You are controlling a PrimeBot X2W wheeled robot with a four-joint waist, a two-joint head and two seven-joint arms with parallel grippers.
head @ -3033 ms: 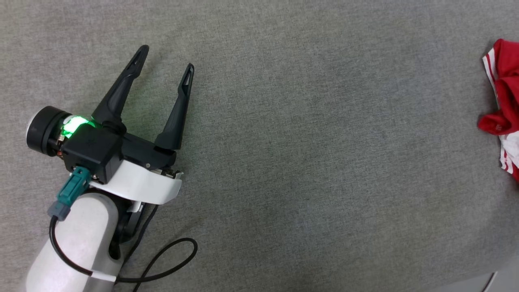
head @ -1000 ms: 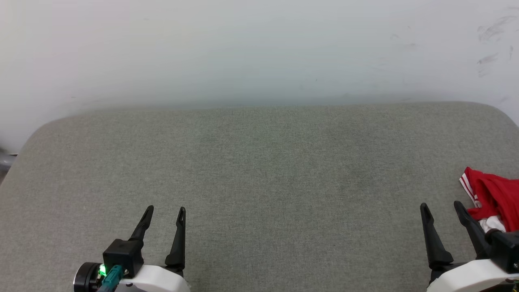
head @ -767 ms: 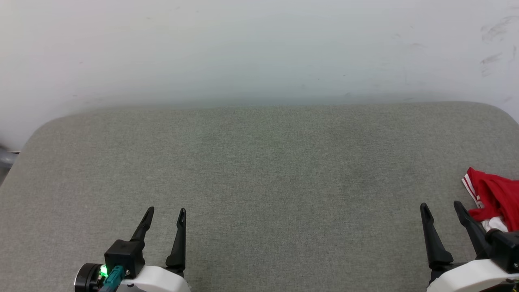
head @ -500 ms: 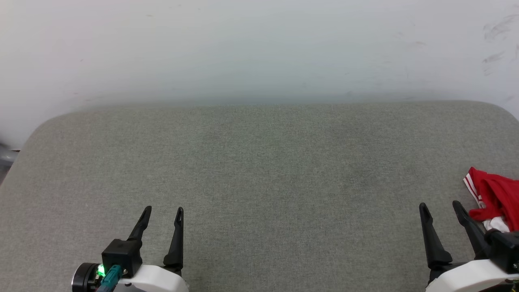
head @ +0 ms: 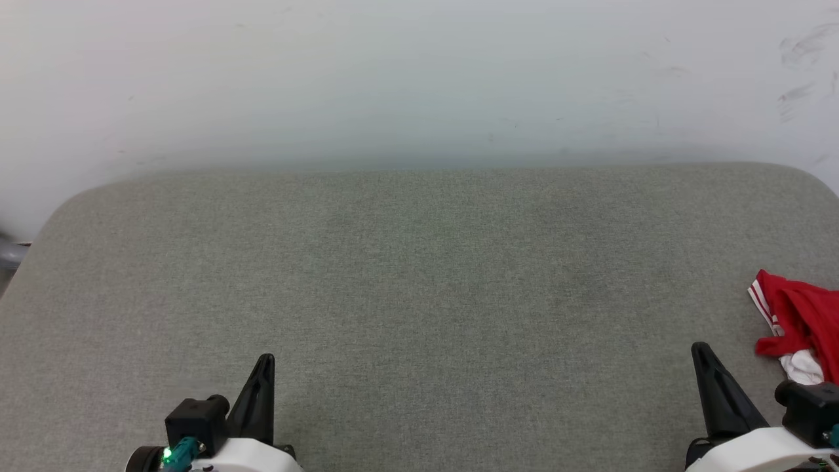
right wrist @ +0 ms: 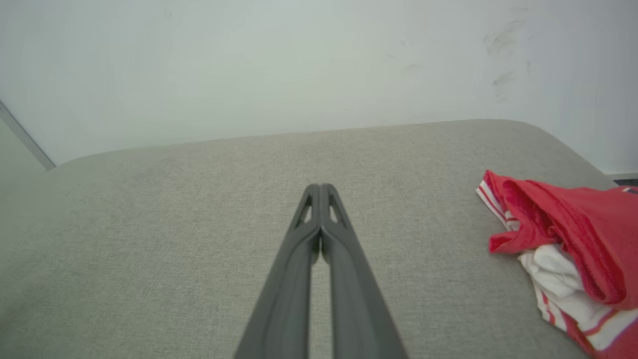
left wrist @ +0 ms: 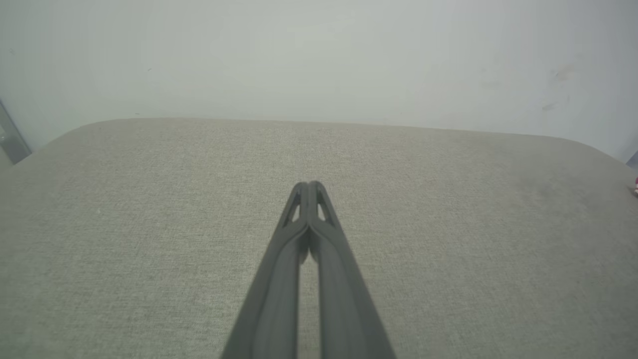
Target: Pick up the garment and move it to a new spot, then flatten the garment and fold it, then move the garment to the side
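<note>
Left hand (head: 265,359), right hand (head: 700,347) newly closed, garment (head: 799,316) bunched, axis unclear

Likely robot test lab or staged room, not lived-in home. Large grey woven-fabric padded surface (head: 419,275) with rounded corners, set against plain white wall (head: 419,78); dark scuff marks (head: 796,46) on wall. At surface's right edge, crumpled red-and-white jersey garment (right wrist: 563,219).

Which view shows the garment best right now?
Right wrist view: the garment lies crumpled, red folds and striped white trim clear. Head view crops it at the right edge; left wrist view catches a red speck.
</note>
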